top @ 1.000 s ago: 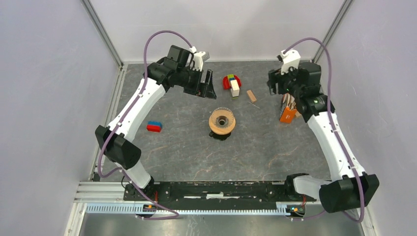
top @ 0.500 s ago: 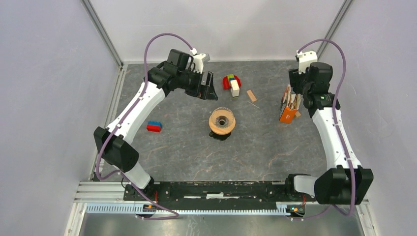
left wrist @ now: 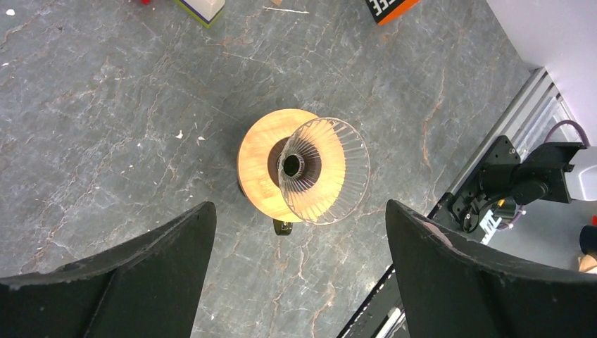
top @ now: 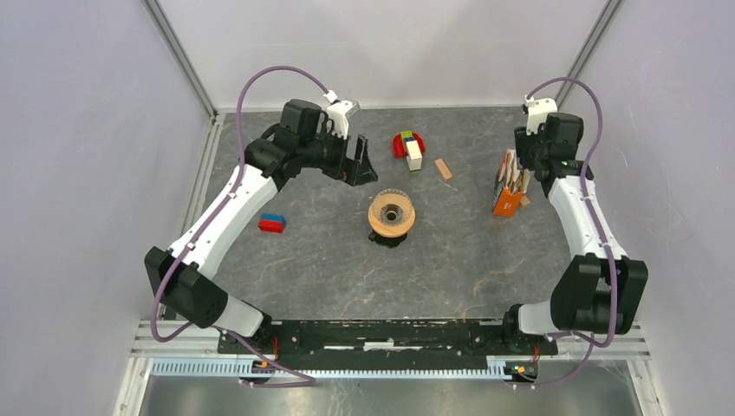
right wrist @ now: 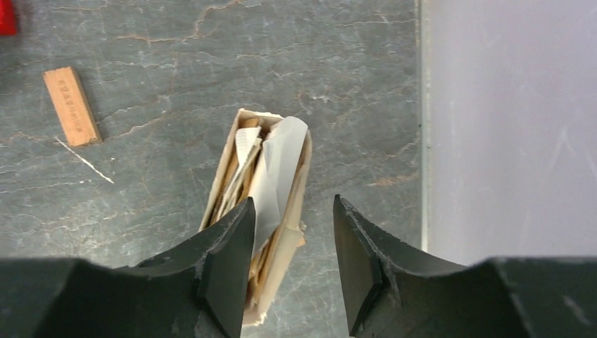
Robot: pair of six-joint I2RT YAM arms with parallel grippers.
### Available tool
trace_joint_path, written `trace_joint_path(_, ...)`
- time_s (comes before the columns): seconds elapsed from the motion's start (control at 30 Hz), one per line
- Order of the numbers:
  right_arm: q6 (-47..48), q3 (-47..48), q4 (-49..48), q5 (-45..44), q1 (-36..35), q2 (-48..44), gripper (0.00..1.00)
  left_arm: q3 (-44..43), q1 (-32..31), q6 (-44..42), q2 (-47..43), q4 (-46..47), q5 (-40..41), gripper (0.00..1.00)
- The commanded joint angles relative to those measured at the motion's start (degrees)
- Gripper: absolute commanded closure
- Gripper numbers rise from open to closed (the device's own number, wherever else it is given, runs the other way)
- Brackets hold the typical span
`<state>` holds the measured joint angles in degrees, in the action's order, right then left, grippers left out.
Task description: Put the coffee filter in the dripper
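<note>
Top view: dripper (top: 392, 215) in the middle of the table (top: 329, 269), mouth up. Left gripper (top: 360, 165) hanging just behind it, spread wide, holding nothing. Right gripper (top: 520, 166) poised over the orange box (top: 503, 201) near the table's right edge. Coffee filter (top: 510, 180) packed in there, well apart from the dripper.

Left wrist view: straight down into the dripper between wide-spread jaws. Nothing inside it.

Right wrist view: jaws part-open, straddling the box top, gripping nothing yet. Filter standing on edge, rim pointing up at the camera, long axis along the box slot — upper right to lower left. Best to sink lower, catch only the white sheet's raised edge — no neighbours, no cardboard — pinch lightly, lift straight up.
</note>
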<state>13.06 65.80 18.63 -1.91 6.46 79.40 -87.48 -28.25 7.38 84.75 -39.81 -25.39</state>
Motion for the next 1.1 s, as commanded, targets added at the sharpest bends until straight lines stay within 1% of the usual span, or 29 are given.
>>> trace_joint_path(0.0, -3.08, 0.72, -3.15, 5.52, 0.79, 2.6, 0.51, 2.3, -0.12, -1.24, -2.55, 6.1, 0.51, 0.04)
trace_joint_path(0.07, -4.25, 1.24, -3.02, 7.07, 1.28, 3.99, 0.56, 2.53, -0.12, -1.14, -2.63, 6.11, 0.51, 0.04)
trace_joint_path(0.2, -6.49, 1.83, -2.88, 10.11, 2.47, 6.45, 0.7, 3.08, -0.08, -1.13, -2.99, 6.19, 0.62, 0.03)
trace_joint_path(0.27, -7.02, 1.95, -2.84, 10.62, 2.79, 7.33, 0.79, 3.52, -0.15, -1.16, -3.2, 6.49, 0.68, 0.03)
trace_joint_path(0.33, -7.34, 2.5, -2.75, 11.49, 3.27, 7.63, 0.85, 3.68, -0.08, -1.22, -3.37, 6.74, 0.78, 0.03)
trace_joint_path(0.43, -7.43, 5.09, -1.47, 12.12, 3.71, 7.35, 0.89, 3.73, -0.05, -1.23, -3.45, 6.99, 0.87, 0.02)
trace_joint_path(0.63, -6.33, 11.57, 0.74, 12.29, 3.89, 4.86, 0.89, 3.52, -0.11, -1.13, -2.92, 7.21, 0.6, 0.01)
trace_joint_path(0.77, -5.33, 14.33, 2.52, 12.52, 3.91, 3.8, 0.98, 3.3, -0.06, -1.59, -2.98, 7.2, 0.84, 0.01)
trace_joint_path(0.83, -5.06, 15.21, 2.85, 14.12, 3.91, 2.53, 1.0, 3.04, -0.08, -2.36, -3.09, 7.25, 1.39, 0.01)
trace_joint_path(0.9, -5.21, 14.87, 1.81, 18.4, 3.85, 0.05, 1.0, 2.89, -0.06, -3.34, -3.48, 7.89, 1.96, 0.0)
trace_joint_path(1.0, -7.65, 12.28, -2.1, 31.87, 3.87, -3.81, 1.0, 3.17, -0.07, -5.08, -4.67, 10.98, 1.13, 0.0)
trace_joint_path(1.07, -11.33, 9.43, -7.69, 43.99, 3.56, -6.23, 1.0, 3.59, -0.05, -6.51, -5.57, 14.35, -1.19, 0.0)
